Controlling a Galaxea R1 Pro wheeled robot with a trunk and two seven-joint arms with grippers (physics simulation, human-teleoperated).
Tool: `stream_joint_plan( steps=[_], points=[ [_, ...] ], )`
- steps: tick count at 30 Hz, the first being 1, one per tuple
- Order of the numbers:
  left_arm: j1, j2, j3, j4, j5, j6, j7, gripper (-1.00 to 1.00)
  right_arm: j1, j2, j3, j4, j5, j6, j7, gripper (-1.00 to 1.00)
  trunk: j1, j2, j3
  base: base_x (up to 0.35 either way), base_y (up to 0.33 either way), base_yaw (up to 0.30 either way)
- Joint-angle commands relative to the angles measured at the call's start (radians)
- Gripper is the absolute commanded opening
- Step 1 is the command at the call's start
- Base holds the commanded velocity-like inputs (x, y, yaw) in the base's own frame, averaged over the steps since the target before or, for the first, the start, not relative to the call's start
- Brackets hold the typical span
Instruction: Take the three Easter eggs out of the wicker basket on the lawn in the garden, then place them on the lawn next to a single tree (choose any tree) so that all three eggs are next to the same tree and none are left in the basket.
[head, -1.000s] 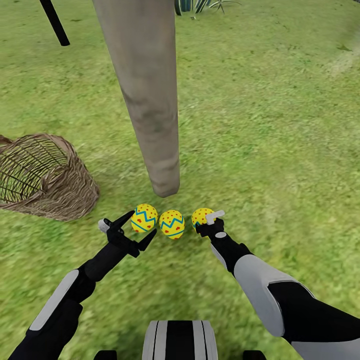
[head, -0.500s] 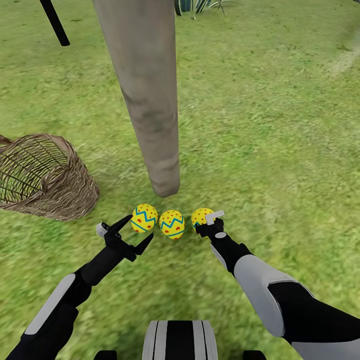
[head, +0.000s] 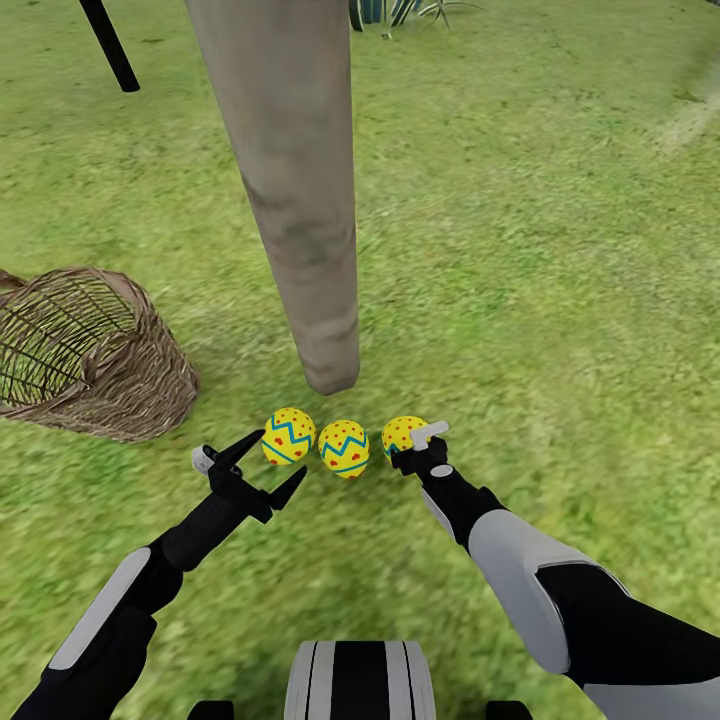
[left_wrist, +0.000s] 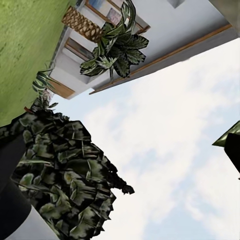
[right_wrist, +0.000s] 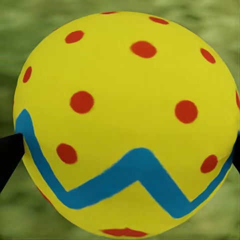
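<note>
Three Easter eggs lie in a row on the lawn at the foot of the tree's pale trunk: a left egg, a middle egg and a right egg. My right gripper is open around the right egg, whose yellow shell sits between two dark fingertips. Just short of the left egg, my left gripper stands open and holds nothing. The wicker basket stands upright to the left, with no egg seen inside.
A thin dark trunk slants at the far left, and a spiky plant grows at the back. The left wrist view looks up at sky, dark foliage and a house wall. Open grass spreads to the right.
My left gripper has drawn back a little from the left egg, toward me. The eggs and the right arm have stayed put.
</note>
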Motion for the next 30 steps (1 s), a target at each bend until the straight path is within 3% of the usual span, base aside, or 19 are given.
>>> stream_joint_plan(
  steps=[1,30],
  points=[
    [-0.001,0.001,-0.002,0.0,-0.003,0.001,-0.008,1.0,0.0,0.0,-0.001,0.013,-0.002,-0.003,-0.003,1.0,0.0,0.0,-0.001,0.0,0.0,0.0],
    [-0.001,0.004,-0.002,0.001,-0.003,0.001,-0.005,1.0,0.0,0.0,-0.001,0.013,-0.003,-0.003,-0.003,1.0,-0.013,0.007,0.112,0.0,0.0,0.0]
  ],
)
